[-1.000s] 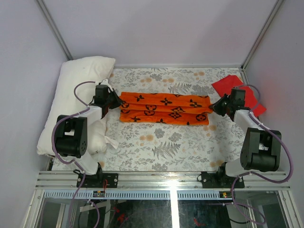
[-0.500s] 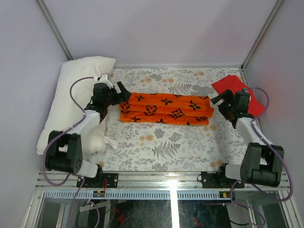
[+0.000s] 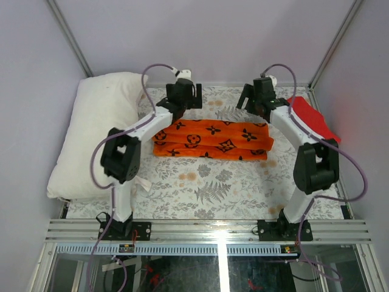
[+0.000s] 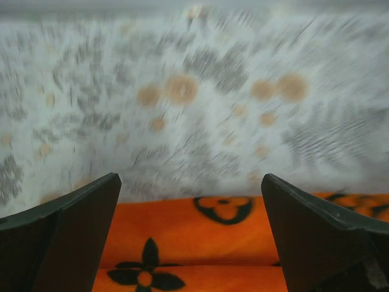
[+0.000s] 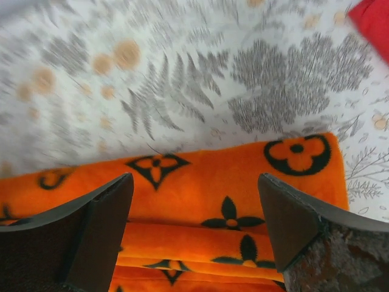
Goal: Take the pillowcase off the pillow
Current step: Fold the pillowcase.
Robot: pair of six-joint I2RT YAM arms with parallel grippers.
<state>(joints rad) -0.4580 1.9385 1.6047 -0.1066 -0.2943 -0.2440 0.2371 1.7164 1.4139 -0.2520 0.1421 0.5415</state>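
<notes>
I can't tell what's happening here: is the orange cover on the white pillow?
No, the cover lies folded on the table, beside the bare pillow, not around it.

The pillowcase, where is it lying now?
In the top view the pillowcase lies folded on the floral covering, between the pillow on the left and the red cloth on the right.

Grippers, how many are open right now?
2. The left gripper hovers open over the far edge of the pillowcase near its left end; the right gripper, also open, near its right end.
</notes>
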